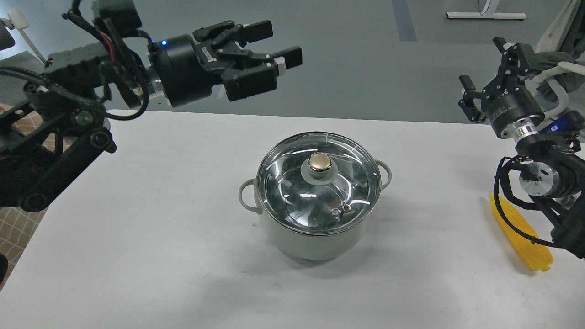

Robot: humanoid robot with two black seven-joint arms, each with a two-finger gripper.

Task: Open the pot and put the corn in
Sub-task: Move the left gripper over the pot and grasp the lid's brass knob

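Observation:
The pale grey-green pot (315, 240) stands at the middle of the white table, closed by a round glass lid (292, 180) with a gold knob (320, 162). The yellow corn (523, 240) lies at the table's right edge, partly behind my right arm's cables. My left gripper (285, 43) is open and empty, held high, up and to the left of the lid. My right gripper (486, 68) is open and empty, raised at the far right, well above the corn.
The white table (137, 228) has its far edge (411, 119) just behind the pot. A checked cloth (18, 219) shows at the left edge. Grey floor lies beyond, with a chair (18, 68) at the far left.

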